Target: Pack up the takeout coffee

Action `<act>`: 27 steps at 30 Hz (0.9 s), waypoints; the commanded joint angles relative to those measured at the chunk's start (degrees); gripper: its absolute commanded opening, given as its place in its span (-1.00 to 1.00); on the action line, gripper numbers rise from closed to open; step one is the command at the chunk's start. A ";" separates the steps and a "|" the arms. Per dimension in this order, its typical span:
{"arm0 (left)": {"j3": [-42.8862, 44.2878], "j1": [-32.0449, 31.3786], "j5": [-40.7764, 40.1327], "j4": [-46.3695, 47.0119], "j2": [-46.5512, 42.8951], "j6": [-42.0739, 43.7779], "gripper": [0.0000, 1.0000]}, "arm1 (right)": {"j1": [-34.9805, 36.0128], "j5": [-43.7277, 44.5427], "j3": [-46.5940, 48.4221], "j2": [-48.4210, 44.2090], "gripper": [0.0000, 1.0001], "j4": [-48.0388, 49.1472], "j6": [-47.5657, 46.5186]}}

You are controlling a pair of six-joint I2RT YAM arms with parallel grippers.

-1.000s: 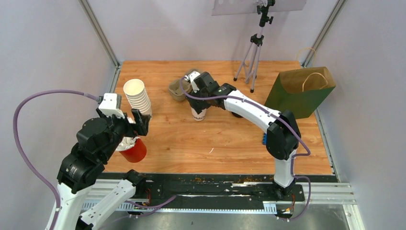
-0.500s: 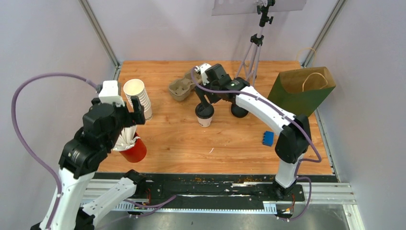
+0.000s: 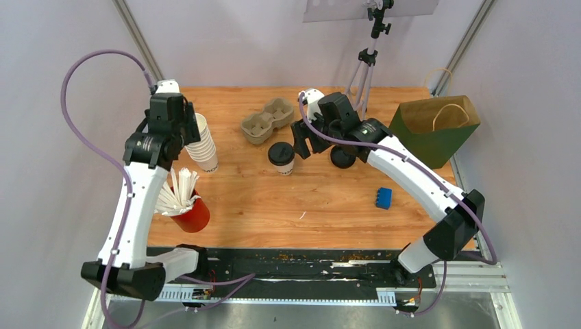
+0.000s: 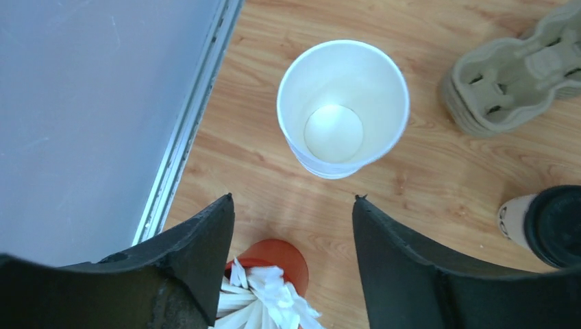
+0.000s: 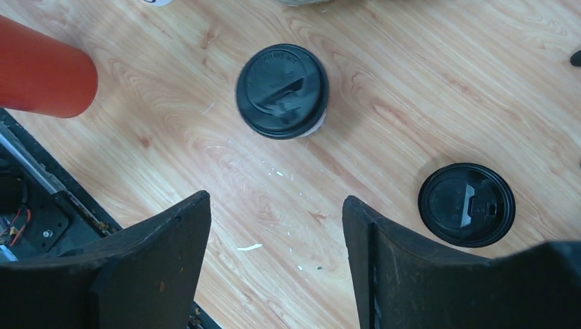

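Open bench [image 3: 329, 205] lies in front of and between the white-sided cup [image 3: 281, 156] and the loose black lids [image 5: 466, 204]. Behind crowd the pulp cup carrier [image 3: 267, 120], tripod [image 3: 369, 57] and green paper bag [image 3: 431, 130].

On the wooden counter [image 3: 322, 205] a white-sided cup [image 3: 281, 158] with a black lid stands upright near the middle, just in front of a cardboard cup carrier [image 3: 267, 120]. Loose black lids lie to its right, partly hidden by the right arm. The right gripper [image 3: 303, 142] hangs over the space between the cup and the lids. The left gripper [image 3: 183, 129] hangs beside a stack of white cups [image 3: 203, 144] at the left side. Nearer stands a red cup [image 3: 190, 212] with white sticks. At the right are an open green paper bag [image 3: 431, 130] and a small blue block [image 3: 384, 198].
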 commanded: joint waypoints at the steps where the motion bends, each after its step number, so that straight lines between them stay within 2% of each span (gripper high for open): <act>1: 2.89 6.01 8.71 4.06 3.14 -0.66 0.35 | 0.15 -2.29 -1.37 -4.09 0.42 2.78 2.65; 8: 1.48 10.07 11.50 8.88 5.99 -0.04 0.10 | 0.15 -2.55 -5.60 -7.41 0.57 4.79 5.75; 13: 0.95 10.88 12.62 10.25 7.63 0.58 0.03 | 0.19 -2.46 -6.51 -7.93 0.59 4.82 5.74; 17: 1.48 11.40 9.58 8.79 9.26 2.05 -0.02 | 0.17 -2.30 -6.45 -8.10 0.60 4.34 5.18; 20: 1.29 13.76 10.50 9.69 9.67 2.56 -0.06 | 0.15 -2.20 -6.85 -8.40 0.60 4.10 4.81; 27: 0.15 14.48 13.93 11.62 11.21 4.03 -0.24 | 0.14 -2.02 -7.49 -8.56 0.61 4.02 4.88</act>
